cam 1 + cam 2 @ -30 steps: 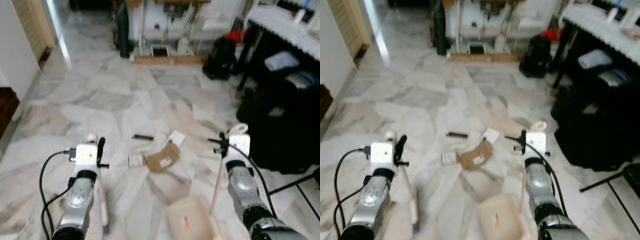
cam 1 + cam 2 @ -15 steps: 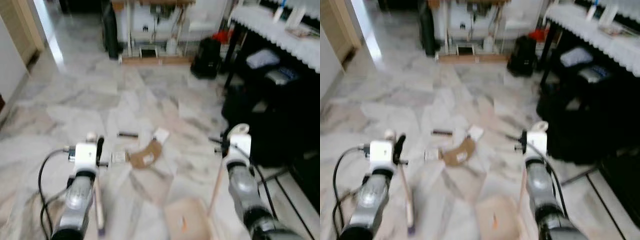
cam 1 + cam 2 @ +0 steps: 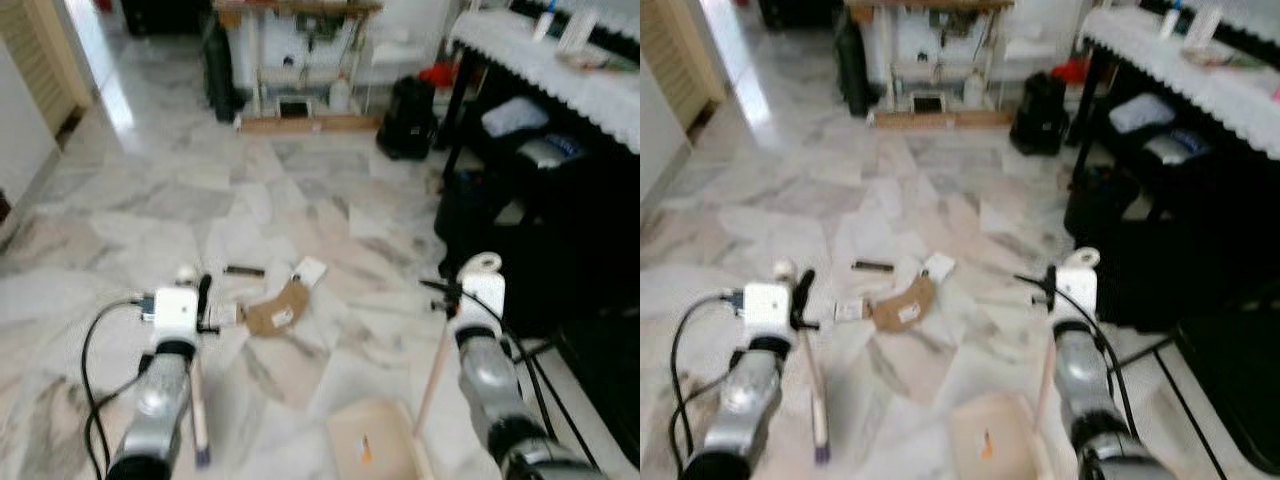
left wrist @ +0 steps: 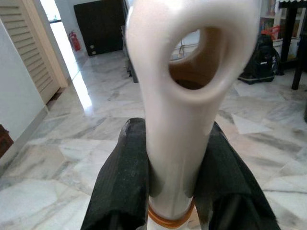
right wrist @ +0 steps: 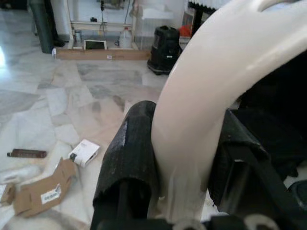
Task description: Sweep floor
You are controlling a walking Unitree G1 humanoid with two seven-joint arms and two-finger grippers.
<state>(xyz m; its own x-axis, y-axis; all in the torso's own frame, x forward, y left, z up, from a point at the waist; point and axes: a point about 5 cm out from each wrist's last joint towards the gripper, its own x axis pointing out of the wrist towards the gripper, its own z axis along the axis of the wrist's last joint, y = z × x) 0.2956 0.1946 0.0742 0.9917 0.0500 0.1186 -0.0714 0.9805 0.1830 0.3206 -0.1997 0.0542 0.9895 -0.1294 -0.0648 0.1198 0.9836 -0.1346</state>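
floor: grey-veined white marble [image 3: 150, 200] | right: black table, white lace cloth [image 3: 560, 75] | left: louvred door [image 3: 45, 50]

The view now sits further back and to the right than a second ago, taking in more of the black furniture on the right. The litter, a cardboard scrap [image 3: 275, 312] and a small white box [image 3: 309, 270], appears farther ahead of the dustpan [image 3: 375, 450], nearer the left claw [image 3: 194, 305].
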